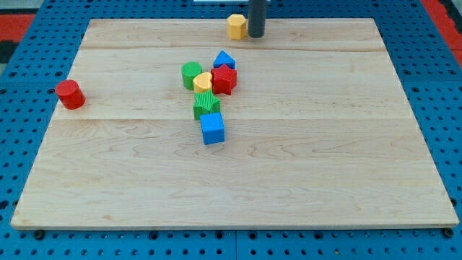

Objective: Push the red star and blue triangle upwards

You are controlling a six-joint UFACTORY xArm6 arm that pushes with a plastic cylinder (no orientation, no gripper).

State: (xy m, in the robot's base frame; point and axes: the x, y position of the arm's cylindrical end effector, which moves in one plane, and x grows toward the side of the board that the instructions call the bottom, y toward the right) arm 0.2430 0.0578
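The red star (224, 79) lies a little above the board's middle. The blue triangle (224, 60) touches its top edge. My tip (256, 35) is near the view's top edge of the board, up and to the right of both blocks and well apart from them. It stands right beside a yellow hexagon block (236, 26), on its right.
A yellow block (203, 81) touches the red star's left side, with a green cylinder further left. A green star (206, 105) and a blue cube (213, 128) lie below. A red cylinder (71, 94) sits near the wooden board's (325, 159) left edge.
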